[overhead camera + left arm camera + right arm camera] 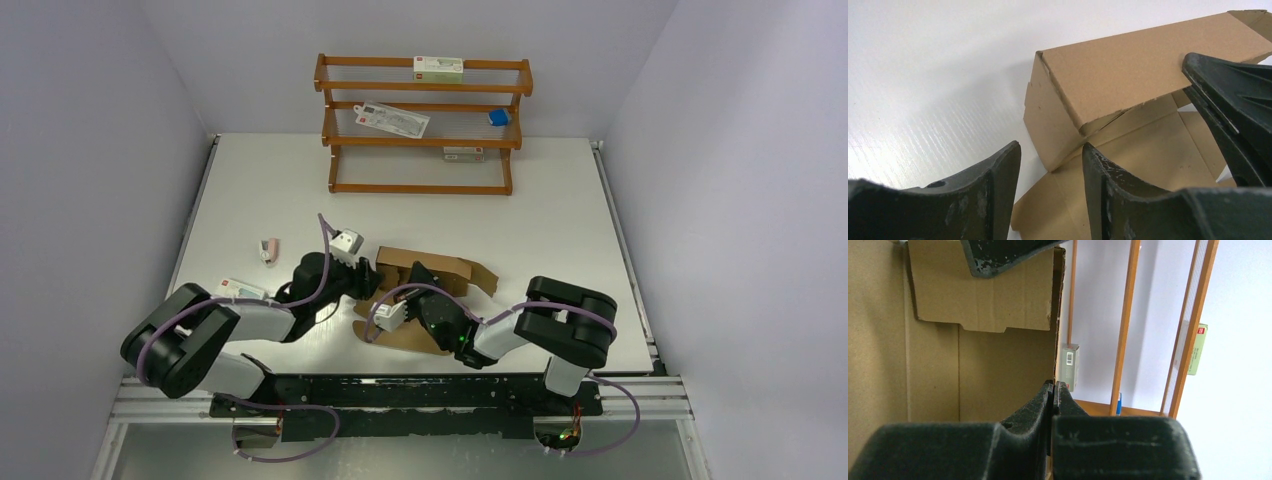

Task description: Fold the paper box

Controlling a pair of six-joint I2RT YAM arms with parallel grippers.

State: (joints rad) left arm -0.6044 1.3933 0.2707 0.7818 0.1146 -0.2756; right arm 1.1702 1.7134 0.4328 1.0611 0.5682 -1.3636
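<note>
The paper box is plain brown cardboard, partly folded, lying between the two arms at the table's middle front. In the left wrist view one long wall stands folded over the flat base sheet. My left gripper is open at the box's left end; one fingertip rests at the inner corner, the other stays outside over the table. My right gripper is shut on the paper box, pinching the thin edge of an upright wall. From above, the left gripper and right gripper sit close together over the box.
A wooden rack stands at the back with white cartons and a small blue item. A white carton and a small pink-and-white object lie left of the left arm. The table's right edge rail runs alongside.
</note>
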